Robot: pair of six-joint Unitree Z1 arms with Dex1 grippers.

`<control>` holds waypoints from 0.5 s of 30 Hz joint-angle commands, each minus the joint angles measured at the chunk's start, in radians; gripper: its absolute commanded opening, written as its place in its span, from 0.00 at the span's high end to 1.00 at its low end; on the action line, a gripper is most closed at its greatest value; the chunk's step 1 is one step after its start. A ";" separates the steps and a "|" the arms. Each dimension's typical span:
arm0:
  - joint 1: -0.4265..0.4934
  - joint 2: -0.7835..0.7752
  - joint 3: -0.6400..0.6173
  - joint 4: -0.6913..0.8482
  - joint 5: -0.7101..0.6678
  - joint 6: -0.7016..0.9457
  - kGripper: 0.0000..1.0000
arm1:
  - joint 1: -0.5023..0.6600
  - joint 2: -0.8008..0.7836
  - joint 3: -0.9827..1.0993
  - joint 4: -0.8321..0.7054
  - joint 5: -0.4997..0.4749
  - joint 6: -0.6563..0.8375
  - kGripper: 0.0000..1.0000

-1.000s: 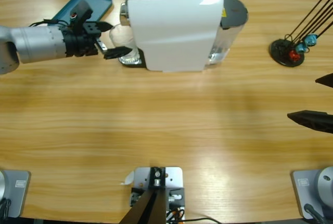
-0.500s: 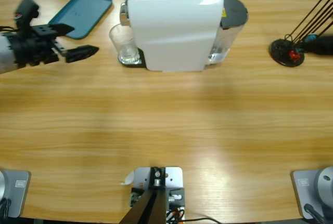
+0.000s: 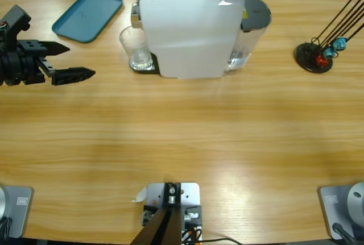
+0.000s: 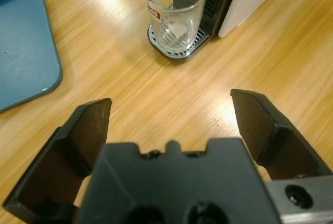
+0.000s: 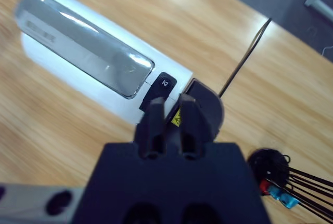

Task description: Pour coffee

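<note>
Retreat marks this moment: left pincer (image 3: 68, 62), jaws wide and empty, has backed to the frame's left edge, leaving the glass (image 3: 135, 49) on the coffee machine's (image 3: 187, 29) drip tray, no coffee visible inside. Right pincer (image 5: 167, 122), narrowed shut, points toward the machine's button, likely to start brewing.

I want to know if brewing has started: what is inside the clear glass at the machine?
The clear glass looks empty: its bare base shows through, no dark coffee. It stands on the drip grille. The spout above is out of sight.

One glass (image 3: 135, 48), one coffee machine (image 3: 187, 26), one teal tray (image 3: 87, 7), one stick holder (image 3: 314, 57).
</note>
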 commanded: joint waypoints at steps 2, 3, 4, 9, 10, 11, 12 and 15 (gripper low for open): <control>-0.005 0.019 -0.008 0.025 0.014 0.043 0.00 | -0.018 0.095 -0.020 -0.023 0.029 -0.011 1.00; -0.004 0.021 -0.008 0.025 0.011 0.044 0.00 | -0.018 0.099 -0.024 -0.023 0.027 -0.011 1.00; -0.005 0.022 -0.008 0.025 0.011 0.044 0.00 | -0.018 0.104 -0.028 -0.024 0.026 -0.011 1.00; -0.005 0.029 -0.007 0.025 0.012 0.048 0.00 | -0.024 0.119 -0.033 -0.049 0.011 -0.013 1.00; -0.005 0.034 -0.007 0.024 0.009 0.050 0.00 | -0.024 0.124 -0.031 -0.049 0.001 -0.013 1.00; -0.005 0.040 -0.007 0.023 0.007 0.050 0.00 | -0.024 0.128 -0.027 -0.049 -0.011 -0.013 1.00; -0.004 0.043 -0.007 0.022 0.006 0.050 0.00 | -0.024 0.130 -0.022 -0.050 -0.020 -0.013 1.00; -0.004 0.034 -0.005 0.022 0.007 0.050 0.00 | -0.026 0.131 -0.005 -0.052 -0.036 -0.013 1.00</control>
